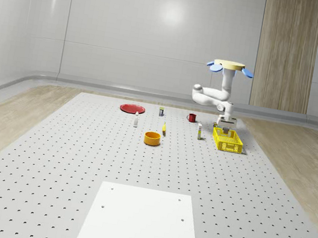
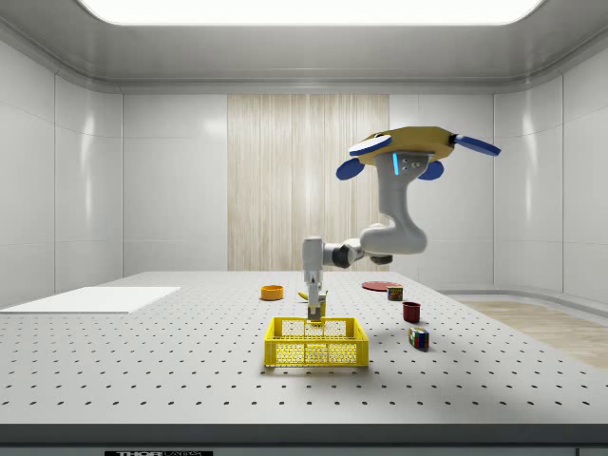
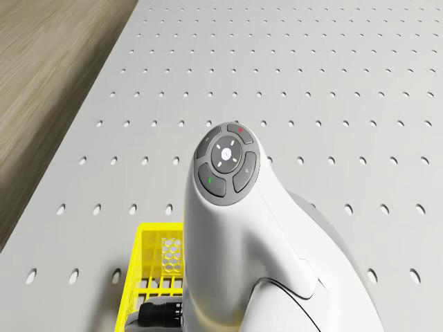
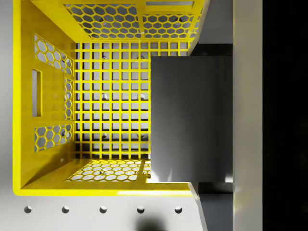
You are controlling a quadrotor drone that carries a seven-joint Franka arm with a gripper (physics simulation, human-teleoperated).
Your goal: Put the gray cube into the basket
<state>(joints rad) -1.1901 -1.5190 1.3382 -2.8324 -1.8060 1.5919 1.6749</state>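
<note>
The yellow mesh basket [image 1: 227,141] stands on the perforated table toward the whole-scene view's right. The drone [image 1: 229,66] hovers above and slightly behind it, its white arm bent down over the basket. My gripper [image 2: 316,306] hangs just above the basket [image 2: 315,343], about level with its rim. In the wrist view the gray cube [image 4: 190,118] sits between the fingers, with my gripper [image 4: 214,118] shut on it, over the basket's grid floor [image 4: 110,96] and near one side wall. The arm's wrist [image 3: 225,162] covers most of the basket [image 3: 154,266].
A red mug [image 1: 191,117], a small bottle [image 1: 199,134], an orange bowl [image 1: 152,138] and a red plate [image 1: 131,108] lie to the whole-scene view's left of the basket. A colourful cube [image 2: 418,337] sits near the mug [image 2: 411,311]. A white sheet [image 1: 141,226] lies at the front.
</note>
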